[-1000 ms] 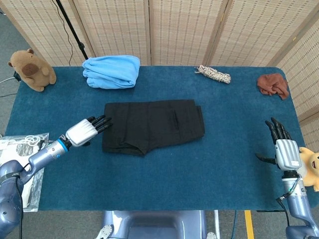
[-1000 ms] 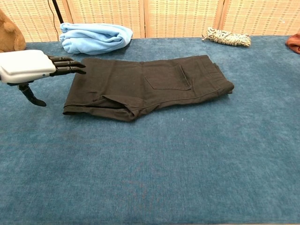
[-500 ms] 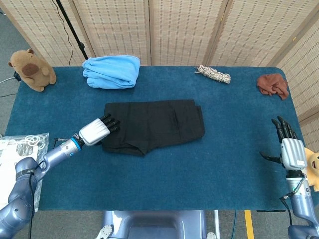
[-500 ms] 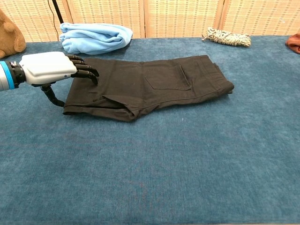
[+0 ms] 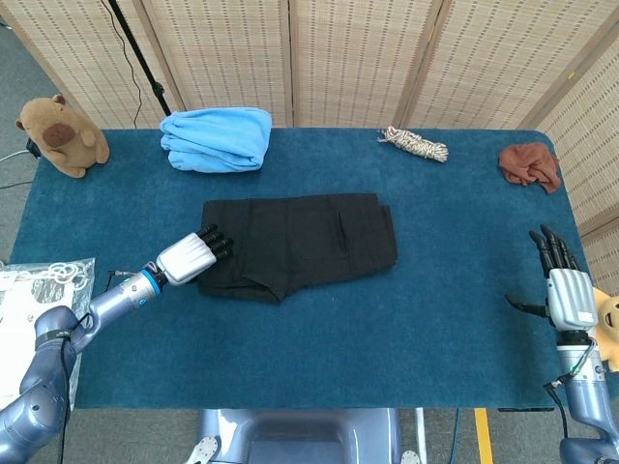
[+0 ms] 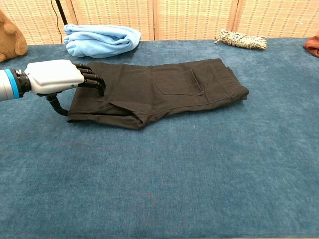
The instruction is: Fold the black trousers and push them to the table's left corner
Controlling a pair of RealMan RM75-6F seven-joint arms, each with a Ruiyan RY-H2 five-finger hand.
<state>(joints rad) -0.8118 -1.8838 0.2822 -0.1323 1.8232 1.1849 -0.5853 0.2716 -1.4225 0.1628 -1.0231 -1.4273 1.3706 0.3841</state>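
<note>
Black trousers [image 5: 298, 244] lie folded mid-surface; left hand [image 5: 190, 258] rests fingers, curled downward, on their left end, gripping nothing.

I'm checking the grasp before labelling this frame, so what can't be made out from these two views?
- Left hand on the black trousers: its own palm hides the thumb's lower part in the head view, so an actual pinch is unclear.
- Trousers' underside layers: hidden by the top fold.
- Right hand: outside the chest view.
- Yellow toy: cut by the head view's right edge.
</note>
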